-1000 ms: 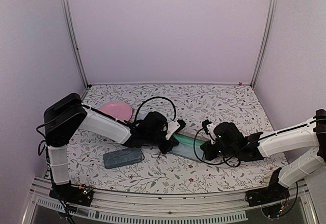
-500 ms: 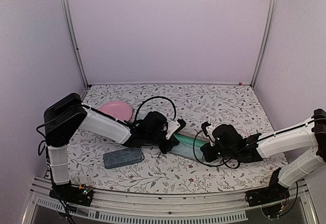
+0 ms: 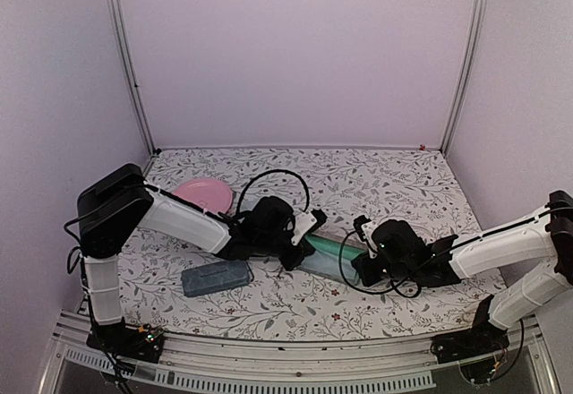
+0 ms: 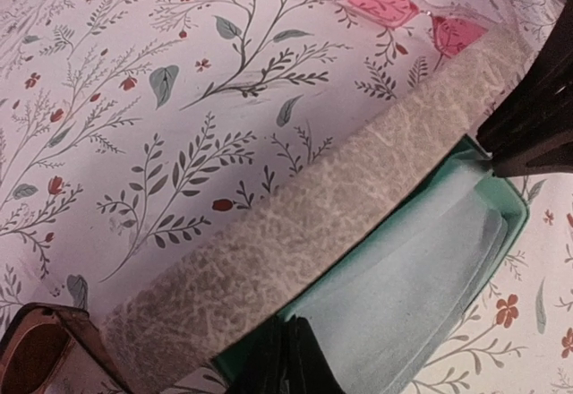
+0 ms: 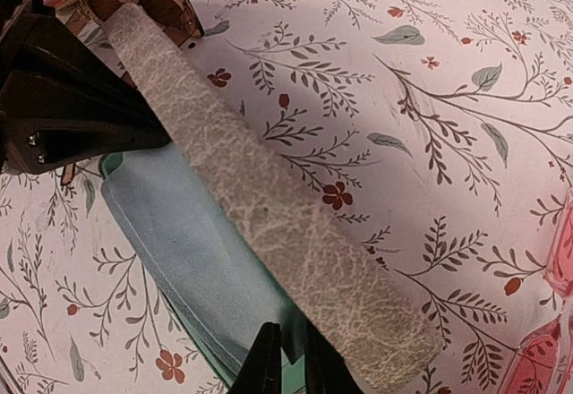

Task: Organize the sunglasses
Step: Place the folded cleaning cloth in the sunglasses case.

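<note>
An open grey-brown case (image 3: pixel 328 252) with a teal lining lies between my two grippers, and a pale blue cloth (image 4: pixel 421 278) lies inside it. My left gripper (image 4: pixel 288 369) is shut at one end of the cloth. My right gripper (image 5: pixel 285 363) is slightly open at the cloth's other end, by the case's near rim. The dark-framed sunglasses (image 5: pixel 150 11) lie on the table just beyond the case's far end, also in the left wrist view (image 4: pixel 36 351). The pink-framed sunglasses (image 4: pixel 403 0) lie behind the lid, also in the right wrist view (image 5: pixel 546 327).
A closed blue-grey case (image 3: pixel 215 278) lies near the front left. A pink plate (image 3: pixel 204 194) sits at the back left under the left arm. The case's raised lid (image 5: pixel 269 188) stands between the lining and the pink sunglasses. Cage walls enclose the table.
My right gripper has hardly moved. The left arm and the case have hardly moved.
</note>
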{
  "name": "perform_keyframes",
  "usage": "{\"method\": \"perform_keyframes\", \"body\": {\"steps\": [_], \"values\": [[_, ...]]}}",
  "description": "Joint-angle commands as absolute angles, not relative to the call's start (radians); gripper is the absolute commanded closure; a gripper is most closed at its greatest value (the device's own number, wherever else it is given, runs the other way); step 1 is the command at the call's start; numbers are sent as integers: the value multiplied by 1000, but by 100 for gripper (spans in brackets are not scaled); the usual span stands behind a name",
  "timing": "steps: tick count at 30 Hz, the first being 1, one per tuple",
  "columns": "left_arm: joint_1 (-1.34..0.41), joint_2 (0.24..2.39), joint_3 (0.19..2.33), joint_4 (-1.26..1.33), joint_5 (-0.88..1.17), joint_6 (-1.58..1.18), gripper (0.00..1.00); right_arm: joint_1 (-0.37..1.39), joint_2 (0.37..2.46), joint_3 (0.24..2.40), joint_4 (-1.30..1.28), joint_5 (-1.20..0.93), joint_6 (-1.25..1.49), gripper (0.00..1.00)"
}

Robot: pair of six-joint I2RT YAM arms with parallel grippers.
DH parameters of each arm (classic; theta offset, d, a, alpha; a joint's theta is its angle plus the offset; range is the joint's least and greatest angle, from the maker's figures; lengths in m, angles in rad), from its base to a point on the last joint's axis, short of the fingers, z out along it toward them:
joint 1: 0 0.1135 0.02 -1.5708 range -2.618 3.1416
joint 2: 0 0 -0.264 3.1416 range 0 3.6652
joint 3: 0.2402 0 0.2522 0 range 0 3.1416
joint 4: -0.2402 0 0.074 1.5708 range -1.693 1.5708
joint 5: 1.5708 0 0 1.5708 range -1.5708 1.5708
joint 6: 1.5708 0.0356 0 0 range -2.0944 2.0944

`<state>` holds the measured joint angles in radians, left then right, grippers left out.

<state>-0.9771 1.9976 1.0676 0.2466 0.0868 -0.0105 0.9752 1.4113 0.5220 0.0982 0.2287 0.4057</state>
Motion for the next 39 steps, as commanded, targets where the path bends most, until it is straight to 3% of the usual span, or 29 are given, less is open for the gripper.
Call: {"method": "perform_keyframes", "body": {"steps": [1,9,15,22,31,39], "values": [[-982,2011,1058,261,69,-7,91,986,1408,521,99,251,419,86],[-991,2003,1057,254,44,-2,75,992,1380,524,77,262,432,82],[-997,1980,1050,251,28,-3,69,999,1355,519,63,249,444,82],[-1009,1904,1008,254,29,-23,62,1006,1333,499,93,169,462,72],[-1011,1812,930,258,32,-73,56,1025,1411,521,165,89,495,69],[-1008,1651,841,196,-52,-117,42,1036,1410,514,211,47,516,63]]}}
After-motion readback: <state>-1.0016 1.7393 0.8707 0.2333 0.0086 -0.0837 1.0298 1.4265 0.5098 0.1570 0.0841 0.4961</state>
